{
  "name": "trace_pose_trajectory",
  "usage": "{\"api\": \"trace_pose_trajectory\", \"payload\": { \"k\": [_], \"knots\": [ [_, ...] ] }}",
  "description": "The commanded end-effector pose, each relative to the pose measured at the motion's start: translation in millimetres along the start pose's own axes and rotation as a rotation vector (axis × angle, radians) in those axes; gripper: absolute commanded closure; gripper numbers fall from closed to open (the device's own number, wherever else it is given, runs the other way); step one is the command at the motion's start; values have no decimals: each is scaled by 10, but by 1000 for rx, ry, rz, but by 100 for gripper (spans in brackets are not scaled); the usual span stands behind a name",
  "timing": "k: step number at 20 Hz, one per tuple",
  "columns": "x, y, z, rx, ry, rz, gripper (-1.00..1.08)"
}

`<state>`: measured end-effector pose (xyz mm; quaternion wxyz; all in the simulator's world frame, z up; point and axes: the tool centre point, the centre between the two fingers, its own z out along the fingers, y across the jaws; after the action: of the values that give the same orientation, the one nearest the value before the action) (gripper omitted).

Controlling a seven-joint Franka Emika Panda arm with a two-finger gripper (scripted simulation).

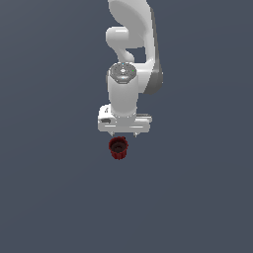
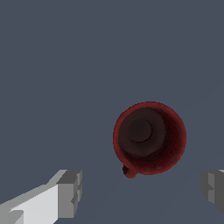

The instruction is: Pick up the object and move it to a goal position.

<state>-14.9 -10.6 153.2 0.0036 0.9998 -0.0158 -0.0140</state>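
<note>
A plain dark grey-blue floor (image 1: pixel 49 197) fills the frame; just below centre, one small dark red cup (image 1: pixel 118 148) stands on it.

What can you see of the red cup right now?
The cup is small, dark red and round, with a dark brownish inside and a flat circular bottom visible through its open mouth. It stands upright, mouth up, on the plain grey floor. A small red nub sticks out at its rim in the wrist view. The exterior view shows faint ribbing on its side. Nothing touches it: the open gripper hangs above, its fingers apart and clear of the cup.
</note>
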Motion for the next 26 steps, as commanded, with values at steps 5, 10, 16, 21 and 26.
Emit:
{"api": "trace_pose_trajectory", "payload": {
  "k": [5,10,16,21,26],
  "knots": [
    [16,-7,-39,8,5,4,-20],
    [32,-15,-80,15,9,5,-20],
    [26,2,-48,20,13,45,-20],
    [15,38,8,31,22,126,-20],
    [-6,100,93,48,35,254,-20]
  ]
}}
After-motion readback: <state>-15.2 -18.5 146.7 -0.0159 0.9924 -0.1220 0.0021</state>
